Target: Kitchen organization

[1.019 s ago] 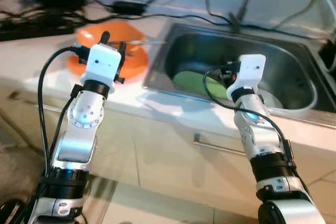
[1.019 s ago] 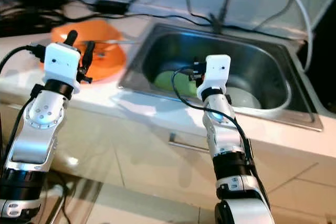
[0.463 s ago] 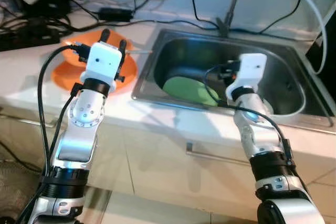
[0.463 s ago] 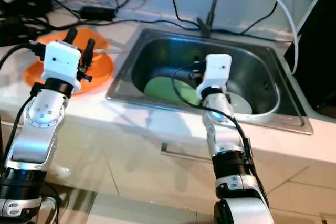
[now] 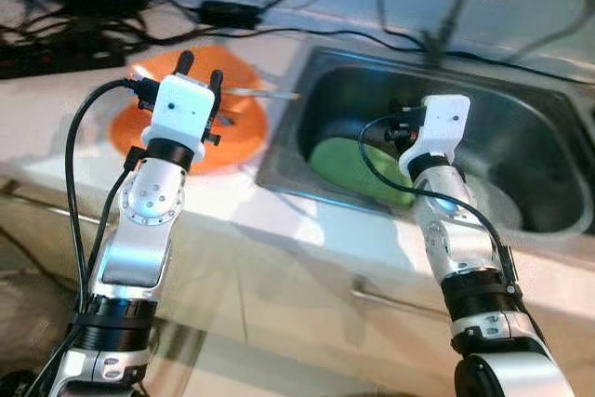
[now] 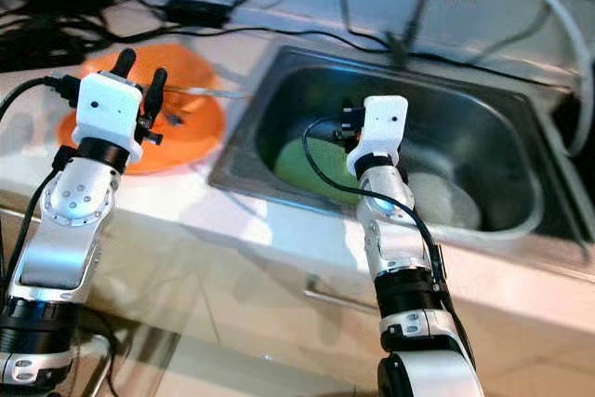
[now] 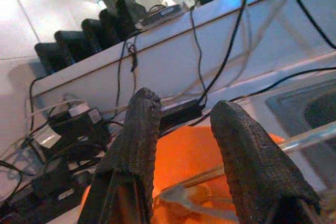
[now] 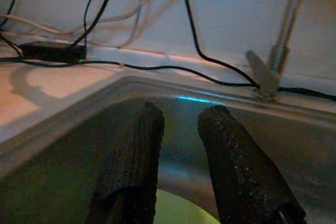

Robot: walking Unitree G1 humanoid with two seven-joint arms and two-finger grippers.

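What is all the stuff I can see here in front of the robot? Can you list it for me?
Sink: one, steel, set in the counter on the robot's right.
Green plate: one, lying in the sink.
White plate: one, in the sink beside the green one.
Orange dishes: two, on the counter left of the sink.
Utensils: at least two, silver, resting across the orange dishes toward the sink.
Counter: one, pale, running along the front.
Cables: several, black, along the back of the counter.
Faucet: one, metal, behind the sink.
Left claw: one, black fingers apart, above the orange dishes.
Right claw: one, black fingers apart, over the sink.
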